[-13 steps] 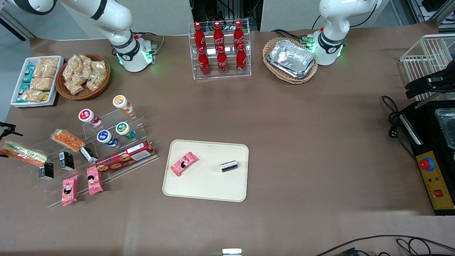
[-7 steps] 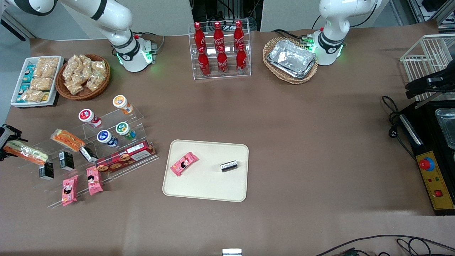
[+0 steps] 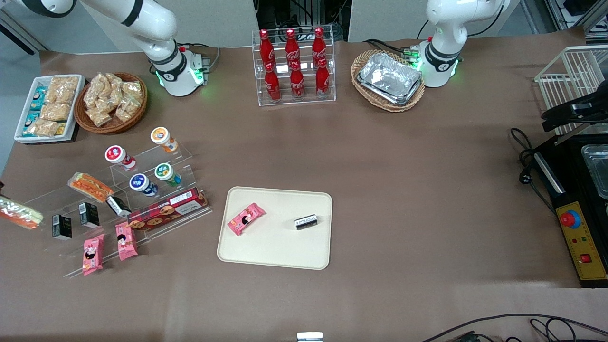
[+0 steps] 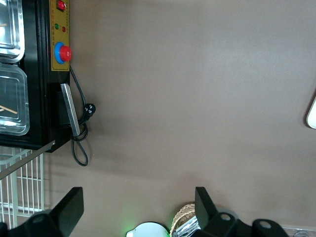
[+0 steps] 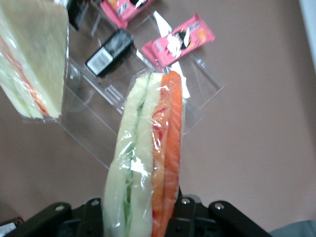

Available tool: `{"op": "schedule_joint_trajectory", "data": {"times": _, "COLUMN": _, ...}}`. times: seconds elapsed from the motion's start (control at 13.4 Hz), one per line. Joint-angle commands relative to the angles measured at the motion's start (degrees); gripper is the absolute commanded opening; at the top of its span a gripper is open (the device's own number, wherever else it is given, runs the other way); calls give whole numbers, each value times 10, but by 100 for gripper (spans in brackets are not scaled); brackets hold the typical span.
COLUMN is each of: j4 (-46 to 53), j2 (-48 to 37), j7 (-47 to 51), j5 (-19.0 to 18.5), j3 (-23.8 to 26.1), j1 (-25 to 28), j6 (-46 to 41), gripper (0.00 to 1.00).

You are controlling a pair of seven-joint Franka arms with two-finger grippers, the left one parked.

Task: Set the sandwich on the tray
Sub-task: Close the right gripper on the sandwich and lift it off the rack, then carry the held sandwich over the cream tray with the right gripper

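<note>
- While clamped at one end between the closed fingers of the gripper (image 5: 141, 210), juts straight out from them as a long clear-wrapped sandwich (image 5: 145, 158), long axis in line with the gripper's reach.
- Stands on edge in the wrist view: pale bread and green lettuce along one side, orange strip along the other.
- Points its free end toward a pink snack pack (image 5: 178, 38) and a small black box (image 5: 109, 52), above the clear acrylic stand (image 5: 94, 121).
- Passes beside another wrapped sandwich (image 5: 34, 59), not touching it.
- Shows in the front view only as a slanted sliver (image 3: 16, 213) at the working arm's end of the table, cut off by the frame edge, the visible end aimed at the small black boxes (image 3: 61, 226) on the stand.
- Lies well apart from the tray (image 3: 285, 254), which sits near the table's middle.
- Carries, on that cream tray, a pink pack (image 3: 246, 218) and a dark packet (image 3: 305, 221), apart from each other.
</note>
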Motion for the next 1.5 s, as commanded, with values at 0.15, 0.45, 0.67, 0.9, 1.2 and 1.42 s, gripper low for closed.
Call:
{"op": "schedule_joint_trajectory", "data": {"times": 0.15, "j4": 92, "j2": -15, "j7": 28, "j5": 13, "j3": 11, "j1": 56, "j6": -103, "gripper": 0}}
{"op": "schedule_joint_trajectory", "data": {"times": 0.45, "j4": 92, "j2": -35, "j7": 169, "j5": 15, "j3": 22, "j1": 132, "j6": -146, "gripper": 0}}
{"op": "schedule_joint_trajectory", "data": {"times": 0.67, "j4": 92, "j2": -40, "j7": 321, "j5": 15, "j3": 22, "j1": 207, "j6": -157, "gripper": 0}}
{"op": "schedule_joint_trajectory", "data": {"times": 0.9, "j4": 92, "j2": -39, "j7": 447, "j5": 20, "j3": 22, "j1": 270, "j6": -154, "gripper": 0}}
{"op": "schedule_joint_trajectory", "data": {"times": 1.2, "j4": 91, "j2": -8, "j7": 514, "j5": 37, "j3": 20, "j1": 355, "j6": -96, "gripper": 0}}
{"op": "schedule_joint_trajectory", "data": {"times": 1.42, "j4": 91, "j2": 42, "j7": 542, "j5": 36, "j3": 19, "j1": 425, "j6": -19, "gripper": 0}}
